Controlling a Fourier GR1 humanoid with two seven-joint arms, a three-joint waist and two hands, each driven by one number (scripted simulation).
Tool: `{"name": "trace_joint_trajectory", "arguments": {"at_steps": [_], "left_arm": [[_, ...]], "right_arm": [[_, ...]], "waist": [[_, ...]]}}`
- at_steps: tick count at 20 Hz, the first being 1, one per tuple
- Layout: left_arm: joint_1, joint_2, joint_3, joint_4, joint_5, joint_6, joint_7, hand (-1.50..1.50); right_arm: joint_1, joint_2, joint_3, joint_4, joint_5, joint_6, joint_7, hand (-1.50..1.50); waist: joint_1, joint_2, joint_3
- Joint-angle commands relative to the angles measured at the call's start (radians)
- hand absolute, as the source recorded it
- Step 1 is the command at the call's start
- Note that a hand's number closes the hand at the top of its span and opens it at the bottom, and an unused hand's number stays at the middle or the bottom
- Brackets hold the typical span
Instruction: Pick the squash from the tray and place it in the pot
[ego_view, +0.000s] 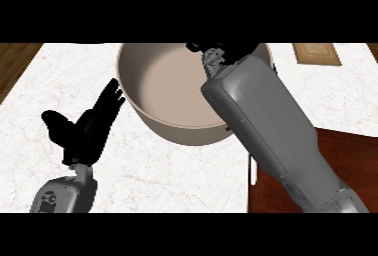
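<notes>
The right hand (218, 51) is above the pot (159, 117), over the far right part of its opening. Only a small black part of it shows at the top of the view, past the end of the grey right forearm (266, 125); the rest is cut or hidden, so I cannot tell if the fingers are curled or straight, or if they have sth in them. The forearm goes diagonally from the lower right corner up to the pot and covers the pot's right rim.

The squash is not visible anywhere. Maybe it is hidden by the hand or the arm; I cannot tell. The inside of the pot, the part to the left of and below the right hand, shows only a plain beige bottom.

The left hand (88, 127) is at the left of the pot, just beside its wall. Its fingers are straight and point up toward the pot's left rim, thumb spread out to the left; it holds nothing.

Under the right forearm, at the lower right, is the tray (336, 150), dark red-brown w/ a pale edge. The visible part has nothing on it. All stands on a white marble counter (170, 170). Far right of the right hand, at the top edge, lies a small tan board (317, 53).
</notes>
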Motion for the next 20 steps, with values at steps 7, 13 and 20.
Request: {"name": "trace_joint_trajectory", "arguments": {"at_steps": [7,13,20], "left_arm": [[0.013,-0.014,-0.024,-0.012,0.001,-0.012,-0.014,0.0],[0.014,0.002,0.007,-0.024,0.02,-0.007,0.025,0.0],[0.003,0.019,0.021,-0.019,0.006,-0.001,0.029,0.0]], "right_arm": [[0.07,0.011,-0.121,0.104,-0.183,-0.359,0.173,-1.5],[0.05,0.011,-0.149,0.073,-0.078,-0.597,0.081,-1.5],[0.061,0.011,-0.152,0.039,0.122,-0.785,0.121,-1.5]], "waist": [[0.021,0.006,0.002],[0.001,-0.003,0.002],[-0.033,-0.01,0.002]]}}
